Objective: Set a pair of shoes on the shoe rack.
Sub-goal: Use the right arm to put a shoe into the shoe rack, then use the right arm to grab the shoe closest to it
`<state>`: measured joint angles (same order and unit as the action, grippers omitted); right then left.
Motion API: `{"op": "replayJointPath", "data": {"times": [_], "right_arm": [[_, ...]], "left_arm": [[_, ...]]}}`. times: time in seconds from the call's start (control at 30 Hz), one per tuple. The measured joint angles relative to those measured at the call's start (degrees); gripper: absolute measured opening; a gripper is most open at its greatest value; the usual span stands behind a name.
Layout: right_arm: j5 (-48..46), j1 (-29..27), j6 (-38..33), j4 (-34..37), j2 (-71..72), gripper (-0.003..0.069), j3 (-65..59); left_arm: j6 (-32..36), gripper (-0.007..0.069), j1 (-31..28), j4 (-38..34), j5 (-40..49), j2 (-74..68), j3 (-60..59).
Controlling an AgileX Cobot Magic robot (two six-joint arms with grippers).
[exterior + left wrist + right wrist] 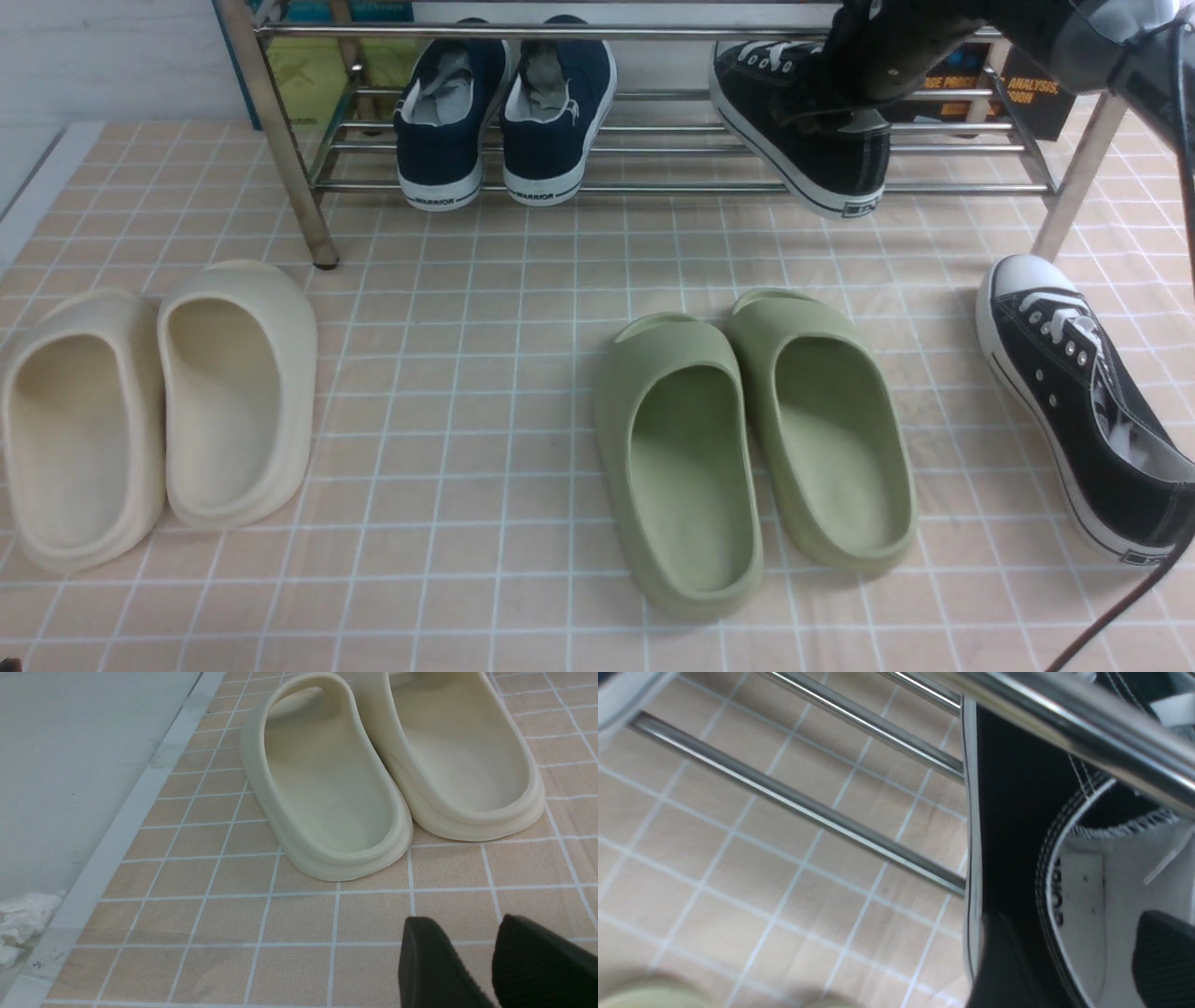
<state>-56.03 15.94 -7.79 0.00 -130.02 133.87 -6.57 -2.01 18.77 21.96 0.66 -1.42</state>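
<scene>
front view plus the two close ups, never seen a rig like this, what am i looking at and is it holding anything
It is a robot with two arms, each ending in a gripper. The wide picture looks forward from between the arms; the other two come from wrist cameras. On the tiled surface lie cream slides, green slides and one black canvas sneaker. Behind stands a chrome shoe rack holding navy WARRIOR sneakers and the other black sneaker. The right gripper is at that shoe: one finger outside its side wall, one inside, standing apart, so open rather than clamped. The left gripper hovers near the cream slides, slightly open and empty.
</scene>
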Motion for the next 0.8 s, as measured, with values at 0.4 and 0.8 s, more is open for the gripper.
{"op": "replayJointPath", "data": {"times": [0.4, 0.8], "right_arm": [[-15.29, -0.42, 4.37, -1.83, 16.73, 0.0403, -12.65], [-14.72, -1.09, 6.04, -3.8, 39.09, 0.0364, -57.24]], "left_arm": [[0.0, 0.0239, 0.0, 0.0, 0.0, 0.0, 0.0], [0.0, 0.0239, 0.0, 0.0, 0.0, 0.0, 0.0]]}}
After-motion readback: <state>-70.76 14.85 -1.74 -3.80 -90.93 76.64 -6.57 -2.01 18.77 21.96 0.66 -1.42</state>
